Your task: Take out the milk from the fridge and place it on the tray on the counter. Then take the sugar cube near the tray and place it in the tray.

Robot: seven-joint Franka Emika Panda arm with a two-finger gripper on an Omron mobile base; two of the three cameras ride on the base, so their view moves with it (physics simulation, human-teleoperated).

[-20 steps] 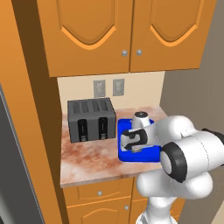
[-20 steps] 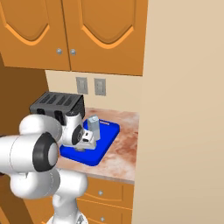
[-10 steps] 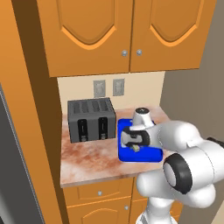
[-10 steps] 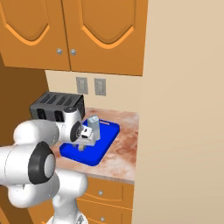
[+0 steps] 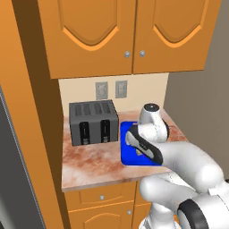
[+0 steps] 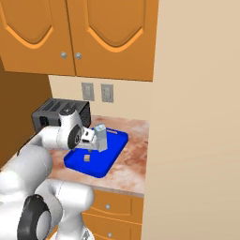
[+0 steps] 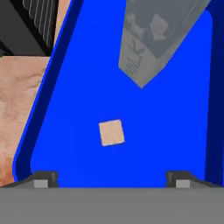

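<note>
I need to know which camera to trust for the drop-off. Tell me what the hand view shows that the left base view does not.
Hand view alone: the tiny pale sugar cube lying flat on the tray floor, the grey-white gabled milk carton standing beyond it, and the open gripper above. Left base view alone: the orange wall cabinets and wall outlets. Both: the bright blue tray, black toaster and reddish marbled counter.

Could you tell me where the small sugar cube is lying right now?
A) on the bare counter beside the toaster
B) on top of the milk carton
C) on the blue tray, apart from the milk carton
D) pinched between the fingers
C: the sugar cube lies flat on the blue tray, with bare tray between it and the milk carton, and the gripper is open above it.
</note>
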